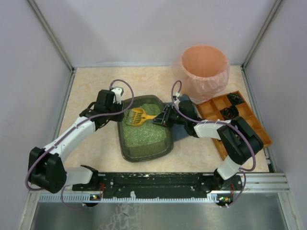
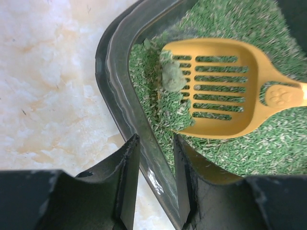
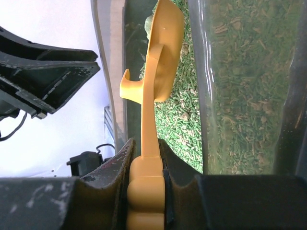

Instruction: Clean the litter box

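Nearest the left wrist lens, the two black fingers [image 2: 127, 172] of the left gripper [image 2: 154, 143] are straddling the raised rim of the dark grey-brown rounded-rectangular plastic litter box [image 2: 112, 62]. They are standing only narrowly apart, one outside the wall and one inside, and I am reading that as the gripper opening over the rim, holding nothing.

From above, the litter box is sitting mid-table between the two arms, its long axis running near to far, filled with green granular litter [image 1: 146, 139]. The right gripper [image 3: 146, 143] is closing tight on the handle of the yellow slotted plastic scoop [image 2: 220, 86], jaws flat against both sides of it. The scoop is lying across the far end of the box, handle pointing right toward its own arm, blade reaching the far-left corner just beside the left fingers.

A pale green clump [image 2: 172, 79] is resting at the blade's leading lip with loose litter heaped around it; I cannot tell whether it is fully aboard.

What I am weighing is direction. The round pink-lined bin [image 1: 206, 81] is standing at the far right, behind the right gripper and away from the blade, so the right arm is the nearer one. I am judging that the load needs lifting level, then drawing back along the handle's line toward the bin.
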